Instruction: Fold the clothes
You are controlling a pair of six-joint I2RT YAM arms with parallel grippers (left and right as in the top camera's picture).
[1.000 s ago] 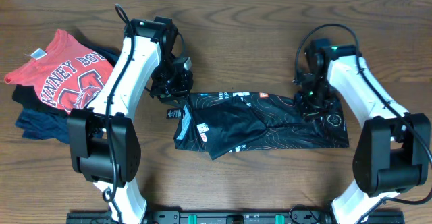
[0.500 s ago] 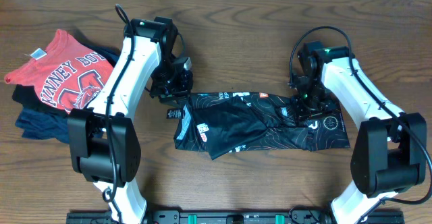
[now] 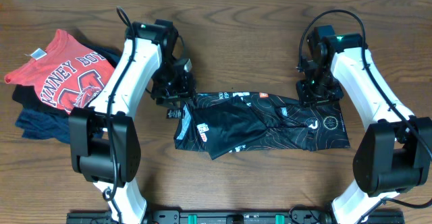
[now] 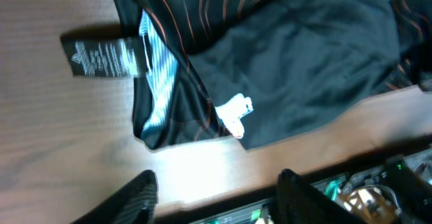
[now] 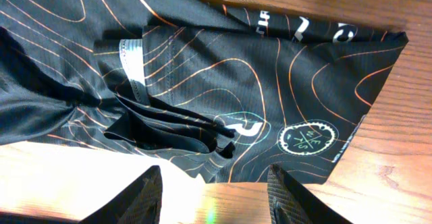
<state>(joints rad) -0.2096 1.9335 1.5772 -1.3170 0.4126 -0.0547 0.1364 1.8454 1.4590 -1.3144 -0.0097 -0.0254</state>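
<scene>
The black jersey [image 3: 263, 123] with thin orange contour lines lies crumpled and partly folded in a long strip across the table's middle. My left gripper [image 3: 177, 92] hovers at its far left corner, open and empty. In the left wrist view its jaws [image 4: 217, 183] are over bare wood beside the jersey [image 4: 270, 62], and a black label [image 4: 101, 55] sticks out. My right gripper [image 3: 317, 91] is at the jersey's far right edge, open and empty. In the right wrist view its jaws [image 5: 216, 183] are just off the fabric edge [image 5: 223, 82].
A red T-shirt with white letters [image 3: 64, 75] lies on a plain navy shirt [image 3: 40, 124] at the table's left. A black rail [image 3: 216, 217] runs along the front edge.
My right gripper has lifted off the jersey's right part and moved slightly forward to its far edge. The left gripper has opened wider.
</scene>
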